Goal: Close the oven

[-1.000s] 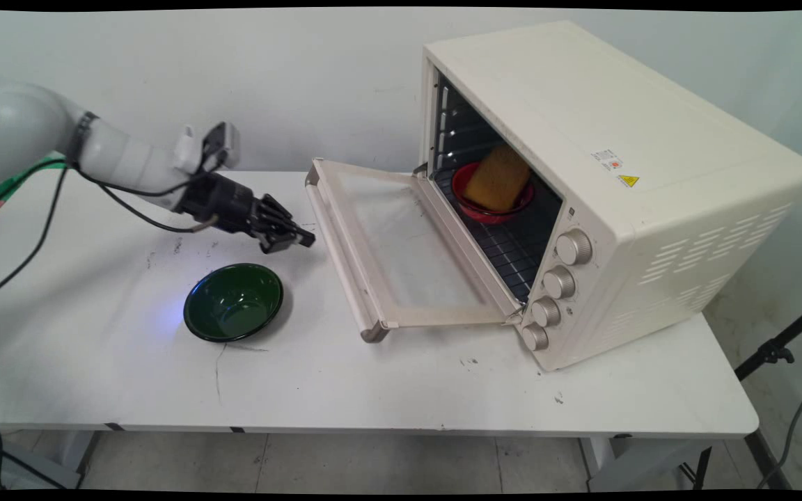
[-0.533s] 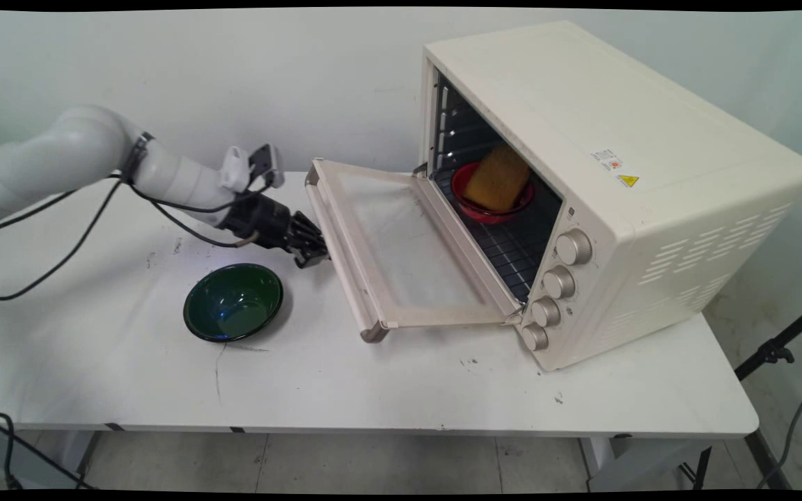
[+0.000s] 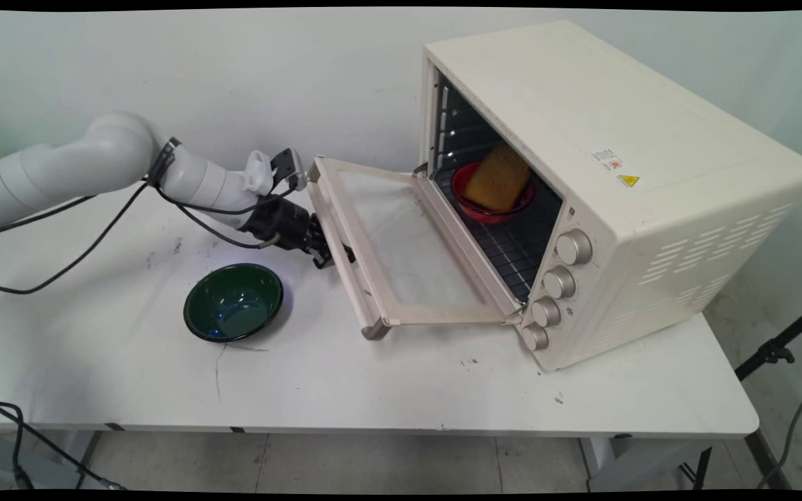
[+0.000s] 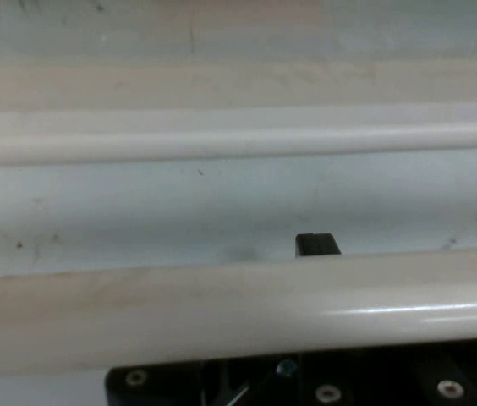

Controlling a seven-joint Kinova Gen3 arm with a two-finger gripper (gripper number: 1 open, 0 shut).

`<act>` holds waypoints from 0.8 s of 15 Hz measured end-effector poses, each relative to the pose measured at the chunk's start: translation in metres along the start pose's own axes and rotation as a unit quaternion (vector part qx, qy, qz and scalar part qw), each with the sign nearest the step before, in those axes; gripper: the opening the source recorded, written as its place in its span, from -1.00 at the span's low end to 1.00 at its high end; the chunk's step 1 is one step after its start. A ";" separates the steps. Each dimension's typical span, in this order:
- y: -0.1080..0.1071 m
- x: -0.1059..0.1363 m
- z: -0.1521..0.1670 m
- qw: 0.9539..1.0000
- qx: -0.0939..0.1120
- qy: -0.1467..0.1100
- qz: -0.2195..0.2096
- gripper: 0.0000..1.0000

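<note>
One arm: white, reaching in from the counter's left edge toward the middle, black cables hanging from it; it has travelled rightward since a second ago, when it was back over the left half.
Gripper (image 3: 331, 256): now at the free edge of the oven door (image 3: 401, 250), where earlier it hung short of it, above and beyond the bowl.
Fingers: in the hand view one black fingertip (image 4: 316, 245) shows beyond the door's pale handle bar (image 4: 238, 309), which crosses right over the linkage; whether they are clamped on the bar I cannot tell.
Green bowl (image 3: 233, 302): upright on the counter (image 3: 373, 390), left of centre, near the gripper and nearer the front edge; unmoved.
Oven door: dropped open toward the counter's left, its front corner a little higher than before.
Toaster oven (image 3: 624, 181): cream, on the counter's right half, four knobs down its front.
Red bowl (image 3: 491, 202): on the rack inside, holding a tan sponge-like block (image 3: 498, 177); unchanged.
</note>
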 end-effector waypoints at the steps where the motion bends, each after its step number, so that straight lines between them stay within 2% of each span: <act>1: 0.000 0.002 -0.002 1.000 0.002 0.001 -0.001 -1.00; 7: -0.001 0.026 -0.028 1.000 0.013 0.020 -0.006 -1.00; 12: 0.003 0.061 -0.051 0.999 0.018 0.046 -0.009 -1.00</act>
